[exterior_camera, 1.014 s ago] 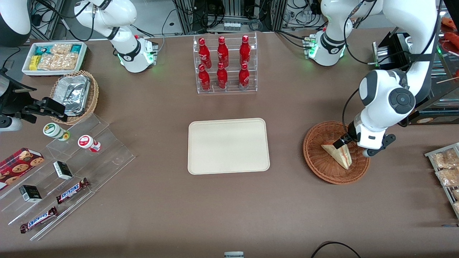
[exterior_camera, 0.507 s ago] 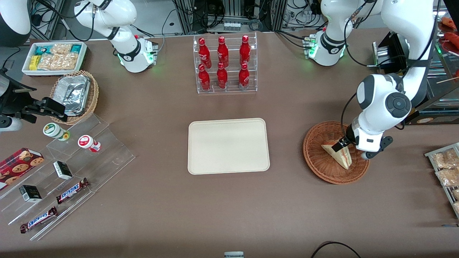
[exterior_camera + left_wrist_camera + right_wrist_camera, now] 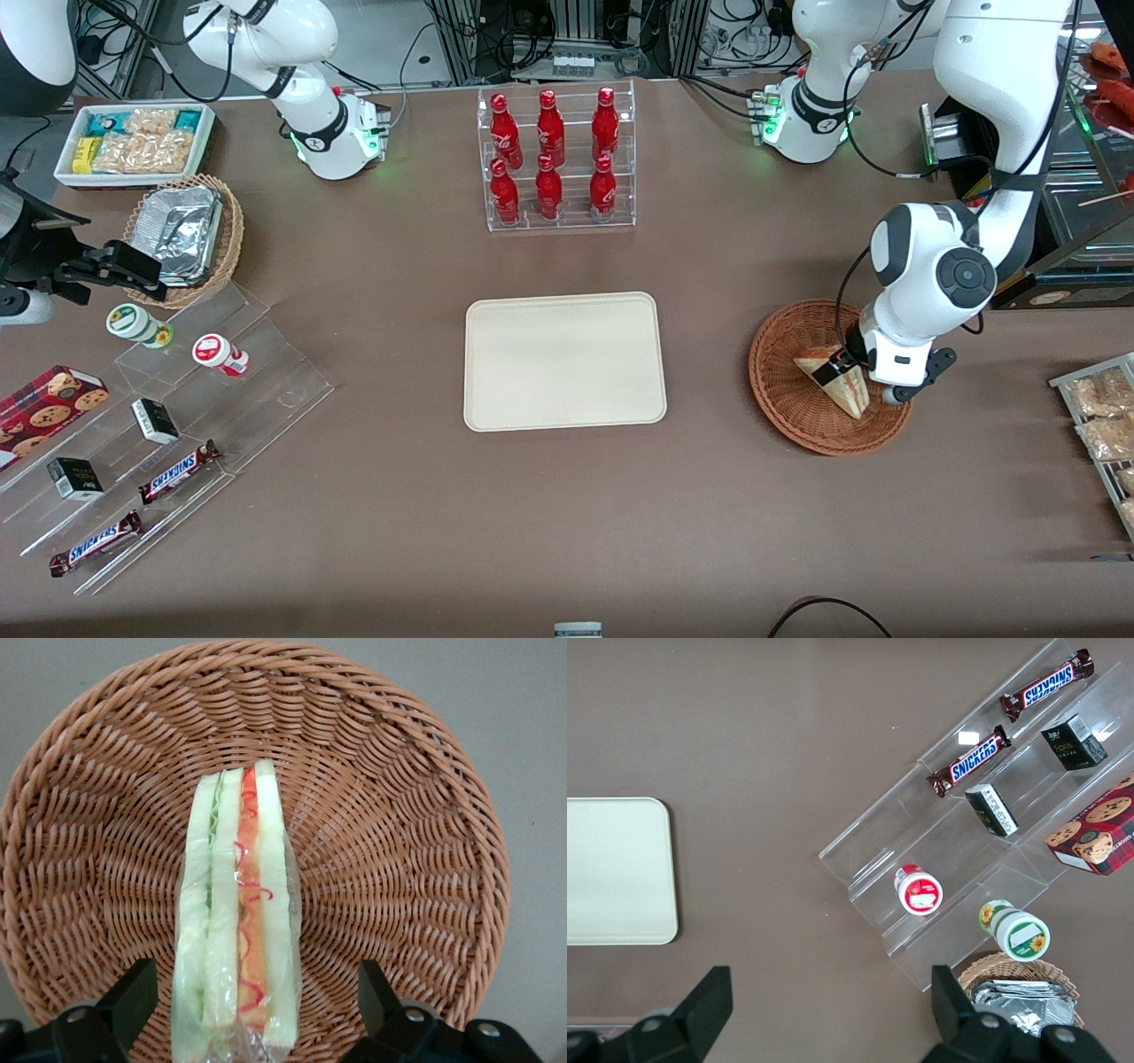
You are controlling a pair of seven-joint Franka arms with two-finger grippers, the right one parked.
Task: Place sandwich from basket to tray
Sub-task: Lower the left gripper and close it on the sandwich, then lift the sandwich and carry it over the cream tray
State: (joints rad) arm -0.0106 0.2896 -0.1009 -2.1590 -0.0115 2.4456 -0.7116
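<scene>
End effector (image 3: 244, 1010) straddles the sandwich (image 3: 237, 930) in the basket (image 3: 784, 403).
Fingers spread, not gripping; the wedge's long axis runs between them, and the tray (image 3: 564, 361) waits mid-worktop.

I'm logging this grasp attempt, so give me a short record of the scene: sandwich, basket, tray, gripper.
sandwich: in the basket, standing on edge, wrapped in clear film
basket: toward the working arm's end of the table, beside the tray
tray: mid-table, nothing on it
gripper: open, low over the basket, one finger on each side of the sandwich, not touching it
</scene>
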